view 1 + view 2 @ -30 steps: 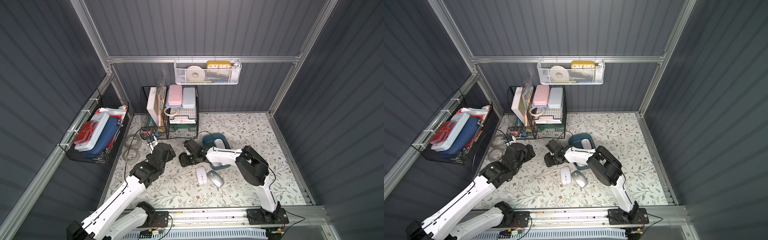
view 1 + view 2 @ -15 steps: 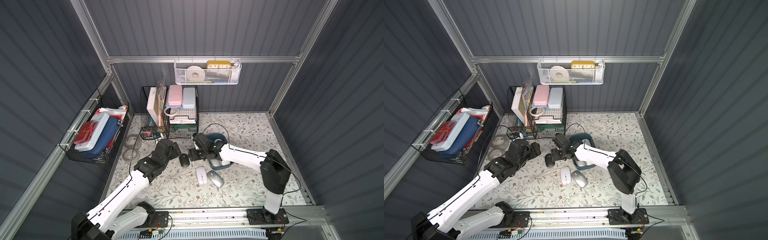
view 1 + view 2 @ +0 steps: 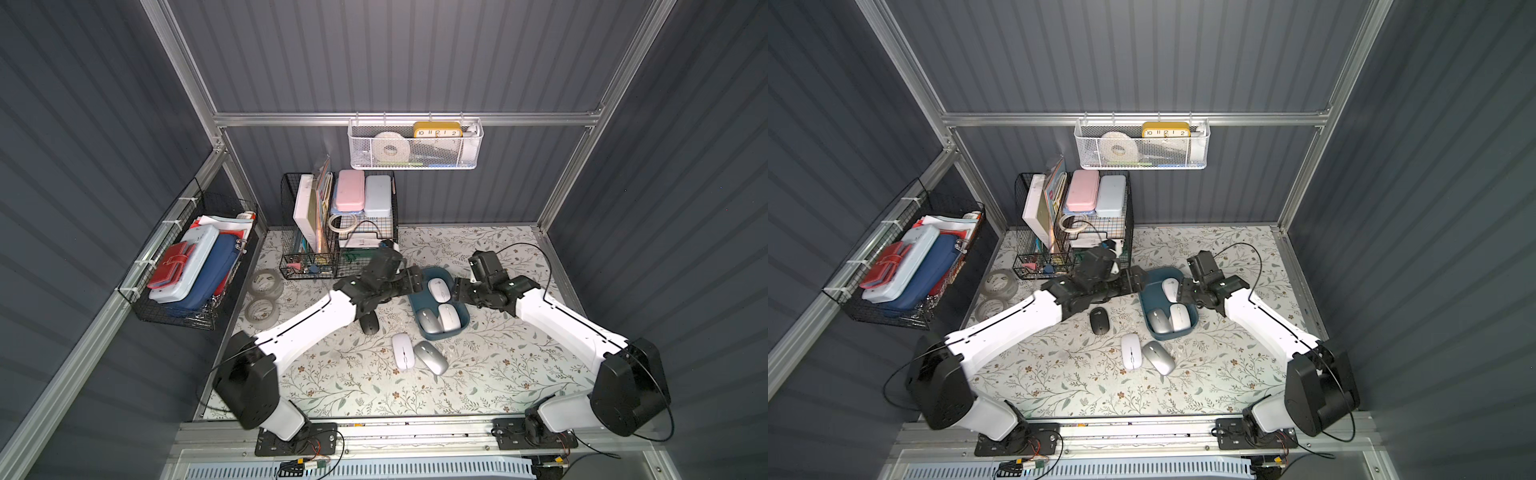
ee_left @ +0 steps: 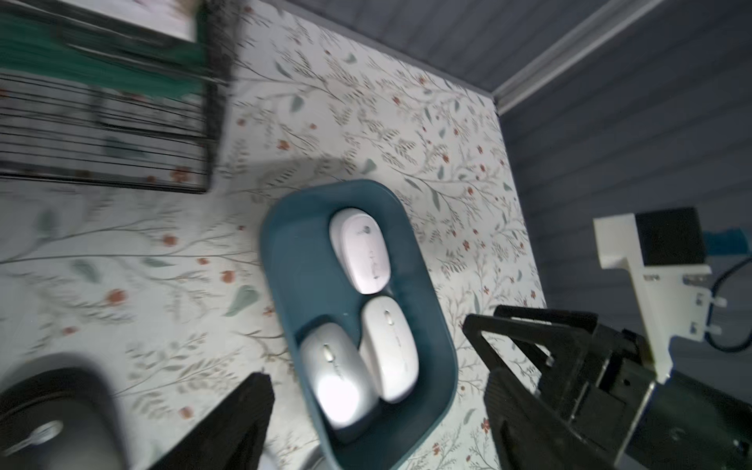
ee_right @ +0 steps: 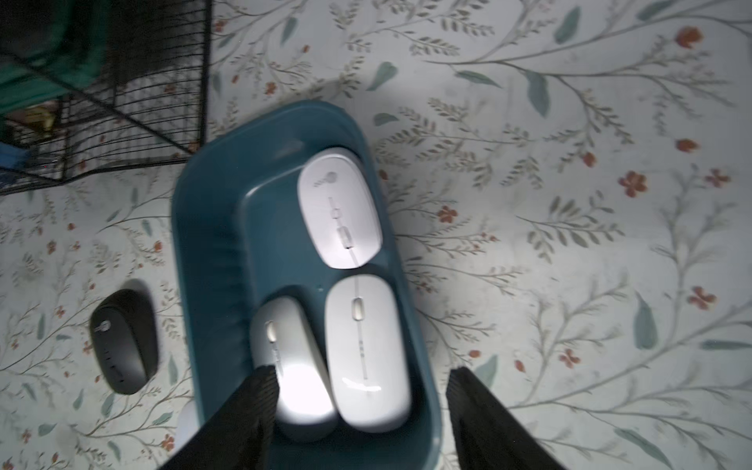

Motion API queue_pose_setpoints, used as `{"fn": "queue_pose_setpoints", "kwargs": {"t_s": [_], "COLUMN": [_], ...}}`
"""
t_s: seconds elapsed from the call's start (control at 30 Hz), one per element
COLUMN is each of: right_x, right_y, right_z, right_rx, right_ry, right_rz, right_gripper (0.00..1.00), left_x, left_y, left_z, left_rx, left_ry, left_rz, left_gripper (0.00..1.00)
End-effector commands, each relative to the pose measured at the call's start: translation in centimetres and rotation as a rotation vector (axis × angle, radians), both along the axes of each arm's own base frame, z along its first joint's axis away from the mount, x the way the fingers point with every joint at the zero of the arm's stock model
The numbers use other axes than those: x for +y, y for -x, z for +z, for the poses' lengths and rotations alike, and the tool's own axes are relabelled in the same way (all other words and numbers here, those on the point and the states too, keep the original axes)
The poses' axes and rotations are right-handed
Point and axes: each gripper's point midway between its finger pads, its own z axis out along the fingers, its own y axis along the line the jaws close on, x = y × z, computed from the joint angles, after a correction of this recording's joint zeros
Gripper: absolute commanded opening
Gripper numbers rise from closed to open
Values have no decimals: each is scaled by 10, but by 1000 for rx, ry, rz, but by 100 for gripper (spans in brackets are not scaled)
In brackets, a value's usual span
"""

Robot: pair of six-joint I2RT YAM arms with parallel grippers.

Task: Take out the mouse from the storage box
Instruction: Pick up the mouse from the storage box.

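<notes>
The dark teal storage box (image 3: 415, 305) (image 5: 203, 252) lies mid-table and holds three mice. A white mouse (image 3: 439, 289) (image 5: 339, 207) lies at its far end. A silver mouse (image 3: 428, 321) (image 5: 293, 366) and a second white mouse (image 3: 449, 318) (image 5: 366, 350) lie side by side at its near end. My left gripper (image 3: 413, 279) (image 4: 378, 390) hangs open over the box's left rim. My right gripper (image 3: 458, 291) (image 5: 360, 372) is open at the right rim. In the right wrist view its fingers straddle the near pair of mice. Neither gripper holds anything.
On the floral table, a black mouse (image 3: 370, 322) lies left of the box, with a white mouse (image 3: 402, 351) and a silver mouse (image 3: 431, 357) in front. A black wire basket (image 3: 338, 232) stands behind the left gripper. Tape rolls (image 3: 266, 282) lie at the left.
My right gripper has let go of the black mouse left of the box and swung across to the box's right side. My left gripper has moved right, up to the box.
</notes>
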Motion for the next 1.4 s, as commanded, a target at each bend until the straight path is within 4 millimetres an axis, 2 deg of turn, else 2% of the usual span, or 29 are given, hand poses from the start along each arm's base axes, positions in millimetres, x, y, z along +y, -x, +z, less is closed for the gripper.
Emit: {"fn": "queue_pose_setpoints", "kwargs": {"t_s": [0.0, 0.1, 0.13, 0.3, 0.37, 0.5, 0.7, 0.93, 1.17, 1.23, 1.37], "right_x": [-21, -26, -25, -13, -8, -5, 9, 19, 25, 25, 28], "right_y": [8, 13, 13, 14, 15, 14, 11, 10, 9, 9, 10], "right_z": [-16, -29, -30, -36, -38, -41, -35, -39, -53, -56, -60], "right_rx": [75, 114, 109, 91, 112, 113, 94, 105, 135, 140, 151], "right_ry": [-30, -95, -108, -178, -197, -221, -280, -285, -283, -288, -305], "right_rz": [-38, -47, -40, -5, 11, 10, 46, 64, 52, 49, 45], "right_gripper": [71, 71, 71, 71, 71, 71, 71, 71, 70, 70, 68], "left_x": [-36, -55, -61, -74, -79, -72, -74, -76, -85, -89, -100], "left_y": [3, -3, -8, -16, -22, -34, -45, -53, -56, -56, -54], "left_z": [-17, -39, -38, -84, -94, -123, -151, -168, -181, -180, -163], "left_rx": [98, 148, 148, 231, 229, 246, 282, 305, 325, 322, 280], "left_ry": [70, 53, 58, 24, 33, -18, -25, -41, 1, 33, 132], "left_rz": [-85, -101, -102, -94, -92, -37, -26, -17, -37, -54, -103], "left_gripper": [85, 83, 83, 81, 80, 79, 75, 68, 63, 62, 59]}}
